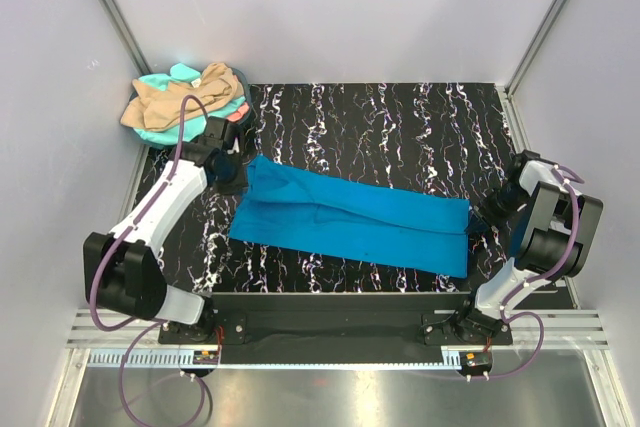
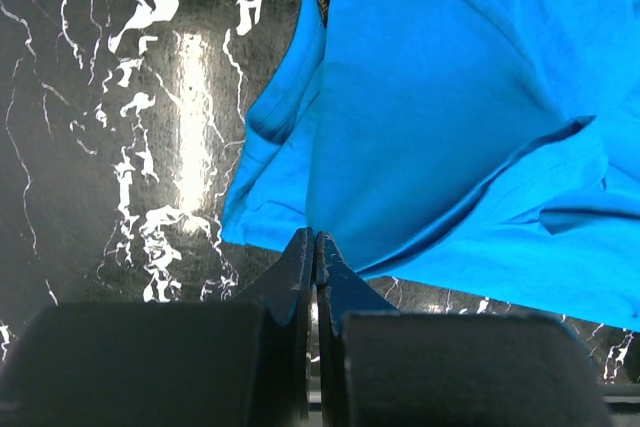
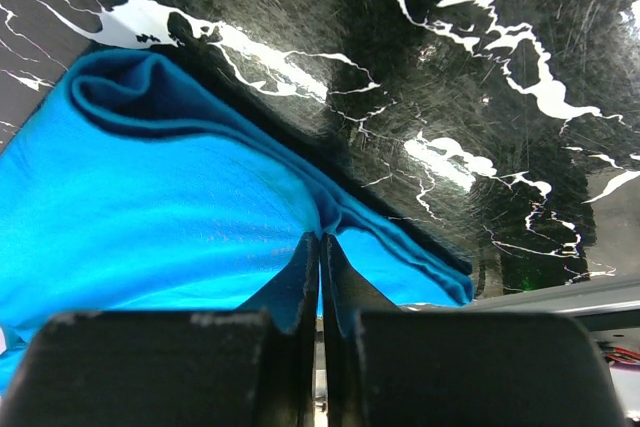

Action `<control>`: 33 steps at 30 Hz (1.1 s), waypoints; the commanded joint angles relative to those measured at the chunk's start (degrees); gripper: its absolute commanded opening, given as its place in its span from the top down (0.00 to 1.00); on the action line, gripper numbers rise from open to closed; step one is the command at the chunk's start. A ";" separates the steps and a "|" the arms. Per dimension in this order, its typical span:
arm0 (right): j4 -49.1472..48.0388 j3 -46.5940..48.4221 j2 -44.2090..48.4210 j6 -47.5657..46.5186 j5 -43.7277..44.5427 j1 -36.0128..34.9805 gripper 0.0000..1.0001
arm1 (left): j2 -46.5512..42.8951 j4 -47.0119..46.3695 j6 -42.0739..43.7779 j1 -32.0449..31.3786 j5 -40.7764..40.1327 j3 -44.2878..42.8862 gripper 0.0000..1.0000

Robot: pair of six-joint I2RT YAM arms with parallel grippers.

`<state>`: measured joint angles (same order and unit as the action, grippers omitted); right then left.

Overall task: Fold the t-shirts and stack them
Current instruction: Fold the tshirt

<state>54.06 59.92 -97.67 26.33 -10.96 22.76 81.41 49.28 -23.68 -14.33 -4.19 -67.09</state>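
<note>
From above, found the blue t-shirt (image 1: pixel 350 222) stretched lengthwise over the black, white-veined counter (image 1: pixel 400 117), with its left end near the left rim and its right end well short of the right rim. Noted a broad bare stretch of counter behind the cloth up to the far edge, and only a thin bare strip along the near edge. Spotted a heap in the far left corner: tan t-shirt (image 1: pixel 190 97) on top, mint t-shirt (image 1: pixel 158 82) under it, and a sliver of coral t-shirt (image 1: pixel 238 113) at the near right side. Saw pale walls (image 1: pixel 330 7) boxing in the left, far and right sides. Found the left arm reaching forward, bent at the elbow, with the left hand (image 1: pixel 240 172) at the blue cloth's far left corner, near the heap. Found the right arm folded tightly beside the right wall, with the right hand (image 1: pixel 478 219) at the cloth's right end.

From the left wrist, saw the fingers pressed together at the hem, pinching the blue cloth, which fanned away to the upper right. Noted bare glossy counter to the left.

From the right wrist, saw the fingers likewise closed on a pucker of blue fabric. Made out a rolled fold along the shirt's edge and open counter beyond it, up to the rim at the right.
</note>
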 commanded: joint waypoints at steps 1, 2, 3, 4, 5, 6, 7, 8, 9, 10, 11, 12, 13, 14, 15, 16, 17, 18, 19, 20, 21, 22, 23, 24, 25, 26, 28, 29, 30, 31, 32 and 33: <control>-0.54 -0.24 0.11 -0.66 2.00 0.26 0.99 | -3.44 0.03 0.66 0.35 -1.09 0.91 1.00; -0.54 -0.16 0.02 -0.75 2.00 0.26 0.99 | -3.97 0.29 0.31 0.35 -0.65 1.26 1.00; -0.54 -0.16 -0.07 -0.66 1.91 0.26 0.99 | -4.15 0.38 0.04 0.35 -0.65 2.04 1.00; -0.62 0.02 -0.24 -0.75 1.82 0.26 0.99 | -4.32 0.56 -0.22 0.44 -0.39 2.31 1.00; -0.54 0.02 -0.33 -0.75 1.73 0.26 0.98 | -4.85 0.73 -0.66 0.35 0.14 2.66 1.00; -0.45 0.19 -0.24 -0.66 1.73 0.26 0.99 | -5.20 0.65 -0.66 0.35 0.49 3.62 1.00; -0.45 0.20 -0.24 -0.84 1.82 0.26 0.98 | -5.38 0.47 -0.75 0.35 0.67 3.98 1.00; -0.54 0.20 -0.33 -0.84 1.82 0.26 0.99 | -5.82 0.03 -0.93 0.35 0.76 4.42 1.00; -0.54 0.11 -0.33 -0.84 1.82 0.26 0.98 | -5.65 0.20 -0.93 0.35 0.67 4.77 1.00; -0.45 0.20 -0.42 -0.75 1.73 0.26 0.98 | -5.47 0.29 -1.01 0.35 0.50 4.86 1.00; -0.45 0.11 -0.51 -0.75 1.82 0.26 0.99 | -5.47 0.12 -1.19 0.35 0.58 4.95 1.00; -0.45 0.02 -0.42 -0.92 1.91 0.26 0.98 | -5.47 0.03 -1.10 0.35 0.76 5.30 1.00; -0.45 0.02 -0.42 -0.93 2.00 0.26 0.98 | -5.73 -0.14 -1.19 0.27 1.02 5.74 1.00; -0.45 0.02 -0.51 -1.01 2.08 0.26 0.98 | -5.91 -0.49 -1.37 0.35 1.11 6.09 1.00; -0.36 -0.07 -0.42 -1.01 2.17 0.26 0.98 | -6.00 -0.50 -1.37 0.35 1.20 6.70 1.00; -0.45 -0.15 -0.51 -0.93 2.17 0.26 0.98 | -6.08 -0.67 -1.45 0.35 1.28 6.97 1.00; -0.45 -0.16 -0.59 -1.01 2.26 0.26 0.98 | -6.34 -0.76 -1.63 0.35 1.37 7.41 1.00; -0.54 -0.24 -0.51 -0.93 2.26 0.26 0.98 | -6.43 -0.76 -1.63 0.35 1.37 7.59 1.00; -0.54 -0.24 -0.59 -0.93 2.26 0.26 0.98 | -6.35 -0.85 -1.54 0.35 1.46 7.76 1.00; -0.62 -0.24 -0.68 -1.01 2.26 0.26 0.98 | -6.35 -0.85 -1.54 0.35 1.37 7.68 1.00; -0.63 -0.33 -0.77 -1.01 2.35 0.26 0.98 | -6.35 -0.76 -1.46 0.35 1.37 7.68 1.00; -0.63 -0.33 -0.86 -1.01 2.35 0.26 0.98 | -6.35 -0.76 -1.37 0.35 1.46 7.59 1.00; -0.63 -0.42 -0.94 -1.10 2.43 0.26 0.98 | -6.35 -0.67 -1.37 0.35 1.46 7.59 1.00; -0.63 -0.33 -0.95 -1.02 2.44 0.26 0.98 | -6.43 -0.67 -1.37 0.35 1.64 7.59 1.00; -0.63 -0.42 -0.95 -1.10 2.52 0.26 0.98 | -6.61 -0.59 -1.37 0.35 1.98 7.59 1.00; -0.63 -0.33 -0.95 -1.02 2.52 0.26 0.98 | -6.79 -0.50 -1.63 0.35 2.25 8.02 1.00; -0.54 -0.16 -0.94 -1.01 2.44 0.26 0.97 | -7.31 -0.50 -1.80 0.26 2.78 8.64 1.00; -0.54 0.02 -1.12 -0.93 2.35 0.26 0.97 | -7.58 -0.58 -2.07 0.09 2.87 9.34 1.00; -0.62 0.11 -1.21 -0.93 2.26 0.26 0.97 | -7.67 -0.59 -2.24 0.18 3.04 9.61 1.00; -0.54 0.20 -1.38 -0.93 2.09 0.26 0.96 | -7.75 -0.59 -2.51 0.09 3.48 9.78 1.00; -0.62 0.28 -1.56 -1.01 2.00 0.26 0.96 | -7.93 -0.59 -2.60 -0.09 3.66 10.22 1.00; -0.71 0.37 -1.73 -0.93 2.00 0.26 0.96 | -7.93 -0.59 -2.77 -0.26 3.83 10.31 1.00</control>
<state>53.65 59.57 -98.70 25.89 -10.00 22.76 75.18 49.58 -25.63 -14.35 -1.76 -57.49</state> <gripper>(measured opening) 0.035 0.012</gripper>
